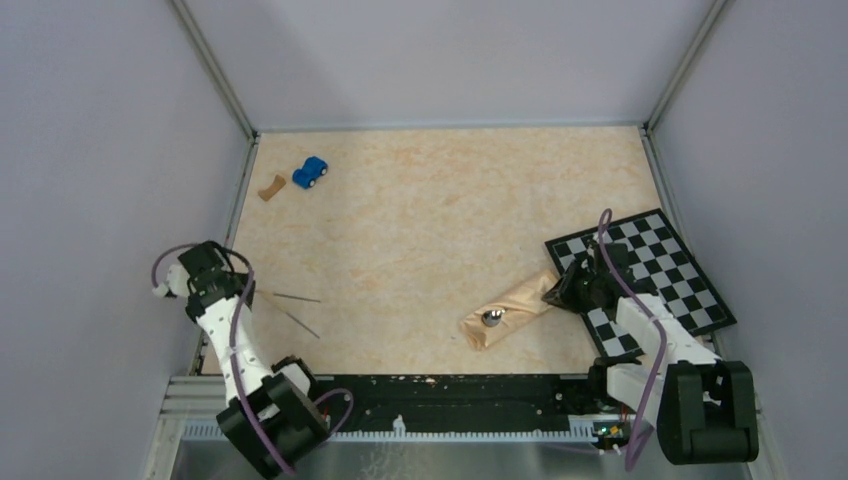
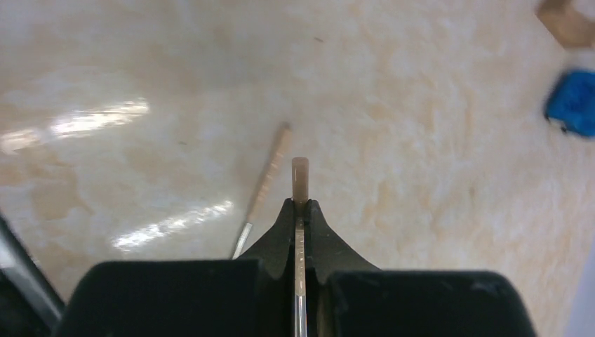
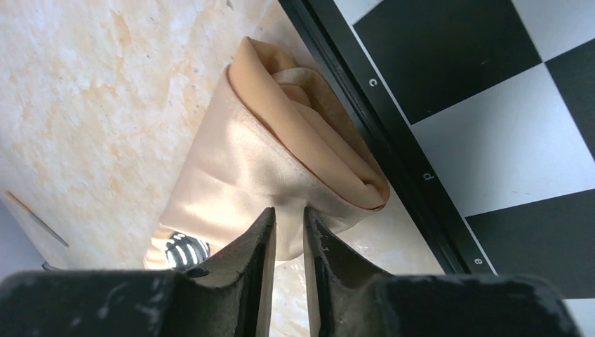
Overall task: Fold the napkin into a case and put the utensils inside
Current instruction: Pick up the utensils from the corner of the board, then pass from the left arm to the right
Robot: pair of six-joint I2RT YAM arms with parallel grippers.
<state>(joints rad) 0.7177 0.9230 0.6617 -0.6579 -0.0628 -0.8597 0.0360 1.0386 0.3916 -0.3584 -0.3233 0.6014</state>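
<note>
The napkin [image 1: 512, 308] lies as a narrow tan-orange case beside the checkerboard; it also shows in the right wrist view [image 3: 281, 147]. A silvery utensil end [image 1: 491, 318] peeks from its near-left end, also in the right wrist view [image 3: 179, 250]. My right gripper [image 1: 555, 292] is slightly open at the case's far-right end, with no fabric pinched between its fingertips [image 3: 289, 214]. My left gripper [image 1: 248, 290] is shut on a thin utensil [image 2: 300, 179] whose tan tip sticks out past the fingertips [image 2: 300, 205]. A second thin utensil [image 2: 265, 184] lies on the table just beside it [image 1: 296, 321].
The black-and-white checkerboard [image 1: 662, 268] lies at the right, its edge against the case [image 3: 491, 105]. A small blue toy car [image 1: 310, 172] and a brown curved scrap [image 1: 270, 187] sit at the far left; both show in the left wrist view, car [image 2: 572, 102] and scrap [image 2: 565, 21].
</note>
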